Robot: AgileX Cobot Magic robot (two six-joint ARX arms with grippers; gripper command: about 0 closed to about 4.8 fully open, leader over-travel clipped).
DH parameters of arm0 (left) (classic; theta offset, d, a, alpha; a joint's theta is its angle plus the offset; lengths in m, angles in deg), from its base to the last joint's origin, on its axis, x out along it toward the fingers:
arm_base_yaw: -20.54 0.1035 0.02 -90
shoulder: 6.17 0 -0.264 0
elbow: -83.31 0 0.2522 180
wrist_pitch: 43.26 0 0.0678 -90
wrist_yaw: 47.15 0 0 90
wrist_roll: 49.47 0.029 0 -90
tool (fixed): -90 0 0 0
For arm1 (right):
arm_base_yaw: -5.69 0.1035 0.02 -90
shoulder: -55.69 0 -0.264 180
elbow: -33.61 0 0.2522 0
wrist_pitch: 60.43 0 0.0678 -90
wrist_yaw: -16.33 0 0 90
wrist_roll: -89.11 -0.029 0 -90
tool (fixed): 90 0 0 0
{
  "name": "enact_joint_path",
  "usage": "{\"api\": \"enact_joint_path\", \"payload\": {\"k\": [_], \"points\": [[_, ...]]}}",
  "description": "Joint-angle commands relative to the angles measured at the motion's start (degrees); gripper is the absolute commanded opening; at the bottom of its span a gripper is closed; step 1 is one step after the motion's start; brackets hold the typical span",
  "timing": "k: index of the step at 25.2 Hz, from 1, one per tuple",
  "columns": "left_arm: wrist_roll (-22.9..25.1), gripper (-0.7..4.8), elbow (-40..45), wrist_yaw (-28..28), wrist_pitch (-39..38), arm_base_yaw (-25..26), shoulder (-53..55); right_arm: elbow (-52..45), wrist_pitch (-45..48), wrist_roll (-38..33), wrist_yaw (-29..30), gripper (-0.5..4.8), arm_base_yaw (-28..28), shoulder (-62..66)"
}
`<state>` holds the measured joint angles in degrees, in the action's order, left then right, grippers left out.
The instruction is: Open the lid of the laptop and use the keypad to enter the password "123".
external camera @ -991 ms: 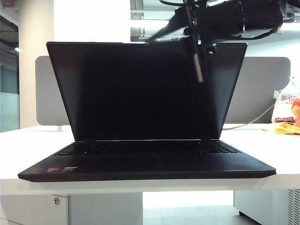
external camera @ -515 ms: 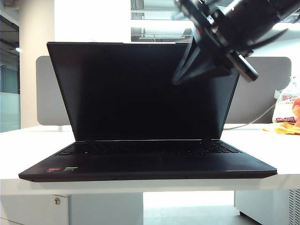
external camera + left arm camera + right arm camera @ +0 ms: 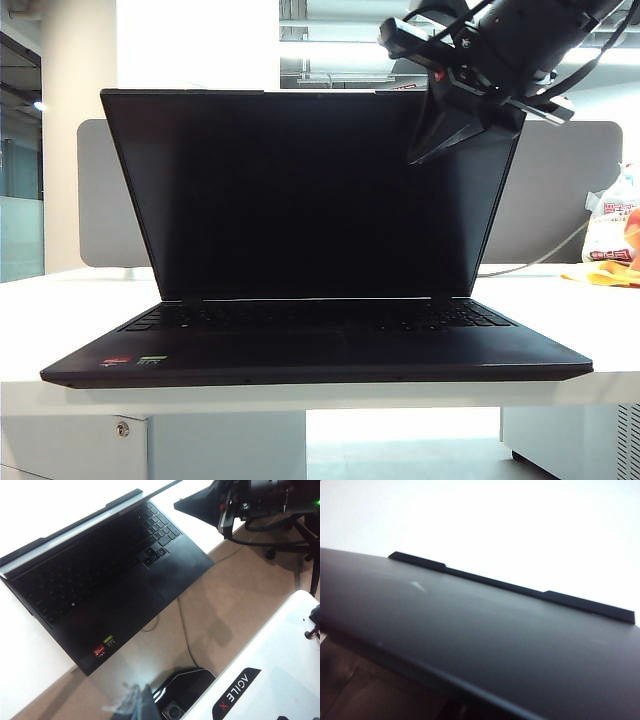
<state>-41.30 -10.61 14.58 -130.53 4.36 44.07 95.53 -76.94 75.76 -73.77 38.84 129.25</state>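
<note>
Black, thin and stiff, the laptop point(image 3: 315, 345) sits partly open on the white tabletop point(image 3: 60, 320). We see the right end effector point(image 3: 455, 130) clenched empty beside the lid's point(image 3: 300, 195) top corner; the left end effector point(image 3: 132, 705) is clenched high. We'd tap the keypad point(image 3: 160, 527) lightly.

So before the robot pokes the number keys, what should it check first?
1. Lid fully open: not ok, it leans forward over the keys.
2. Screen awake: not ok, it is black.
3. Keypad uncovered, nothing resting on it: ok.
4. Right gripper shut to a point for poking: ok; it hangs high in front of the lid's upper right corner, not yet over the keys.
5. Left gripper out of the way: ok; it is shut, off the laptop's front edge.
6. Which keys are 1, 2 and 3: cannot tell, labels too small.
</note>
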Motion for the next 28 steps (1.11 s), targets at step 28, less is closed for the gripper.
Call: {"api": "enact_joint_path", "payload": {"k": [28], "points": [[0.2, -0.06, -0.3, -0.2, 1.6, 0.0, 1.4, 29.9, -3.9, 9.1, -3.6, -0.02, -4.8, 17.8]]}}
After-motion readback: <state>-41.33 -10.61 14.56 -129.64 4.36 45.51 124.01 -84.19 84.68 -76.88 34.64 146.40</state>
